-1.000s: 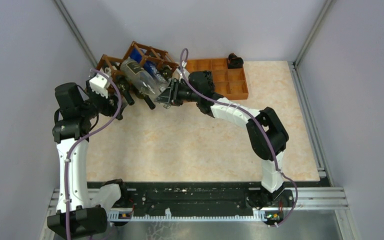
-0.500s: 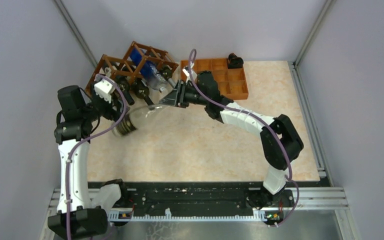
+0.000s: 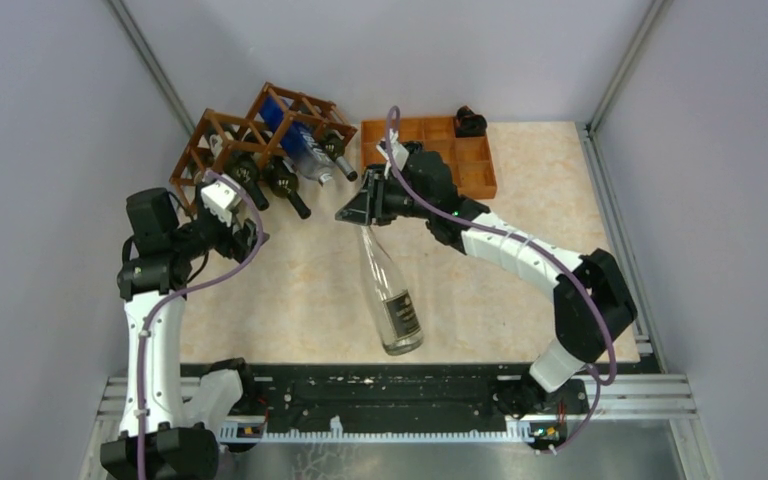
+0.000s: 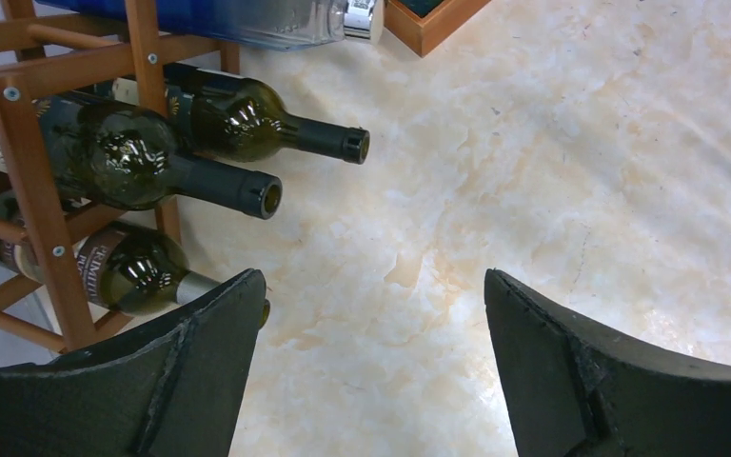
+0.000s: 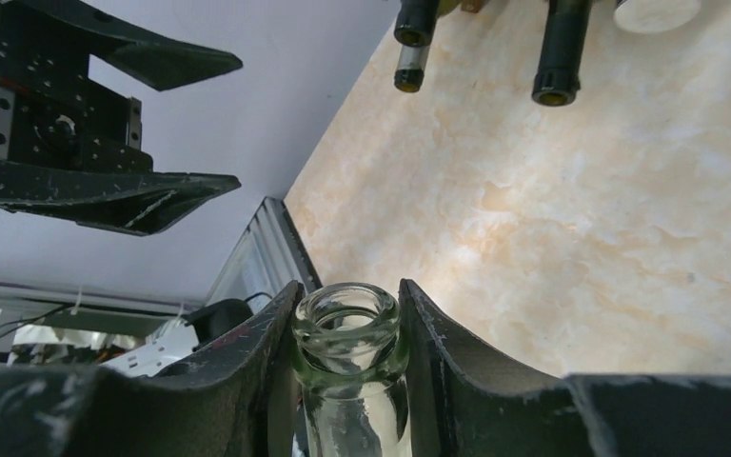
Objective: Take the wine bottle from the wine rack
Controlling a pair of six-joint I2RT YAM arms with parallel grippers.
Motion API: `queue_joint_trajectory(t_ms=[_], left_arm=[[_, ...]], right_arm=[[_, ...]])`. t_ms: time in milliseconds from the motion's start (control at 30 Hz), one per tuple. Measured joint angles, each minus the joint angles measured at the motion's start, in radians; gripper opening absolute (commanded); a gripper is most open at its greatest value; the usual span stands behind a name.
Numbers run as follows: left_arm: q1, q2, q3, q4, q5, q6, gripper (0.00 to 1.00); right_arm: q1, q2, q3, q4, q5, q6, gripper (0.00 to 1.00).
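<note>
My right gripper (image 3: 365, 221) is shut on the neck of a clear glass wine bottle (image 3: 388, 300). The bottle is off the rack, over the middle of the table, its base toward the near edge. In the right wrist view both fingers press the neck just under the bottle's open mouth (image 5: 347, 319). The reddish-brown wine rack (image 3: 222, 130) stands at the back left and holds several other bottles. My left gripper (image 3: 246, 234) stands open and empty just in front of the rack (image 4: 38, 171), its fingertips (image 4: 238, 295) wide apart over bare table.
Dark green bottles (image 4: 219, 114) and a blue bottle (image 3: 300, 135) stick out of the rack toward the table. An orange compartment tray (image 3: 475, 180) lies at the back right with a small black object (image 3: 470, 122) in its back right corner. Grey walls close both sides.
The clear bottle left the rack: my right gripper drew it out by the neck and swung it to the table's middle. My left gripper opened wider and moved down and toward the near edge.
</note>
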Motion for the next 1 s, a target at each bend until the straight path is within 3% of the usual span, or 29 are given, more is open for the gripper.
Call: queue_joint_trajectory(t_ms=[733,1000], left_arm=[[0.0,-0.018,-0.009,-0.008,0.05,-0.035,0.89],[0.0,-0.018,-0.009,-0.014,0.063,-0.051,0.91]], right_arm=[[-0.097,-0.132,-0.05,-0.239,0.223,-0.137,0.0],[-0.144,-0.207,-0.01,-0.399,0.261,-0.207,0.0]])
